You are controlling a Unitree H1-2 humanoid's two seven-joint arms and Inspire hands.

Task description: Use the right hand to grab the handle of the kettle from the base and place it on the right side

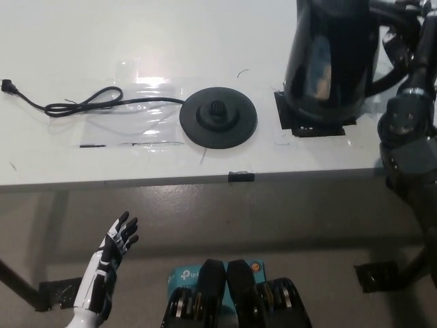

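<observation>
kettle [326, 61] sits over the black patch [315, 126] right of its base [218, 116], near the tabletop [136, 41] edge; your right hand [410, 41] grips its handle, left hand [113, 263] spread below.

The left hand [113, 249] is white over its back and forearm, with slim black fingers and black panels along the wrist. The right arm [408, 137] is all black: bulky, rounded matte segments joined by a round joint housing.

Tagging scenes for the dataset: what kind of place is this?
Probably a lab or test bench, not a kitchen: a plain white table with a black tape square marking the kettle spot, clear tape fixing the base cord, and a boxed router on the floor.
</observation>
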